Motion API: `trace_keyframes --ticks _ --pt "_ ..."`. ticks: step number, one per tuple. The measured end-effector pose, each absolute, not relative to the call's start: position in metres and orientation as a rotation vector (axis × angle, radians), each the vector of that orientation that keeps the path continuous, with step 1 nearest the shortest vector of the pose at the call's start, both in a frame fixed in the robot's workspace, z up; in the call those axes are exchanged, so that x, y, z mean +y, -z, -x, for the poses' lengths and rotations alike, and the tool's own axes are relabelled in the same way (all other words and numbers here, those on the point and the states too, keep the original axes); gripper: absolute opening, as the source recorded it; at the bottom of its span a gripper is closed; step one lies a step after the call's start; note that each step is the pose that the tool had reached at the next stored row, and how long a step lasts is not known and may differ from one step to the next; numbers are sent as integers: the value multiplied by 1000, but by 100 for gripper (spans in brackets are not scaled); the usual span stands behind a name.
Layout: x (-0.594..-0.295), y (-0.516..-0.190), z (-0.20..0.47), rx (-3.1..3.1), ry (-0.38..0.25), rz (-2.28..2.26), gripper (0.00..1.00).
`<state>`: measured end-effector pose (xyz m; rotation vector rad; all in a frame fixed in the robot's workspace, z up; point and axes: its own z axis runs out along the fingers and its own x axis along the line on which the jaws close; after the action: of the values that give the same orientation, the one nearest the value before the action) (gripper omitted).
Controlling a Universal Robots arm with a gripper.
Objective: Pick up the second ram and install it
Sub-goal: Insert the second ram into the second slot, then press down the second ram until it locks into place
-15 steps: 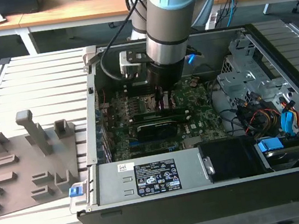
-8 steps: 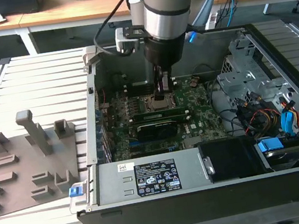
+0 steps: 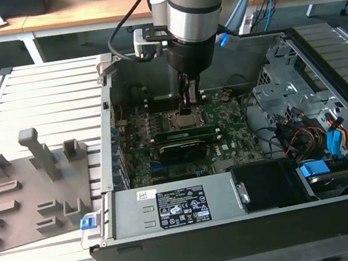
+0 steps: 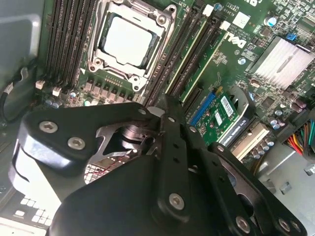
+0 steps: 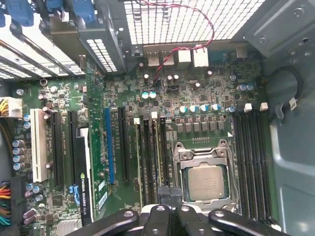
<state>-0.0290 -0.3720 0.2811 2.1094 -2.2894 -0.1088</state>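
Note:
My gripper (image 3: 188, 107) hangs inside the open computer case, low over the green motherboard (image 3: 228, 136). Its dark fingers (image 5: 170, 196) are pressed together with nothing between them. The fingertips (image 4: 167, 105) sit just above the memory slots beside the CPU socket (image 4: 129, 42). Two thin green sticks with pale top edges (image 4: 189, 59) (image 4: 204, 64) stand seated in slots there with an empty one between them, running away from the fingertips. The second ram is one of these; I cannot tell which. In the first wrist view the same sticks (image 5: 156, 147) lie next to the socket (image 5: 204, 182).
A graphics card (image 3: 180, 149) sits beside the slots. The power supply (image 3: 179, 206) lines the case's near wall, and drive bays and cables (image 3: 314, 135) are at the exterior view's right. A grey fixture with blocks (image 3: 43, 184) lies outside the case at the exterior view's left.

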Motion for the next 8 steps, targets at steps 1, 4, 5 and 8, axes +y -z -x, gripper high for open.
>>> trace_keyframes --ticks 1,4,5,8 --pt "-372 -281 29 -2289 109 -2109 11" --pt "-372 -281 29 -2289 109 -2109 11" --pt "-372 -281 26 -2289 109 -2109 11" --pt "-372 -276 1 -2286 115 -2106 11"
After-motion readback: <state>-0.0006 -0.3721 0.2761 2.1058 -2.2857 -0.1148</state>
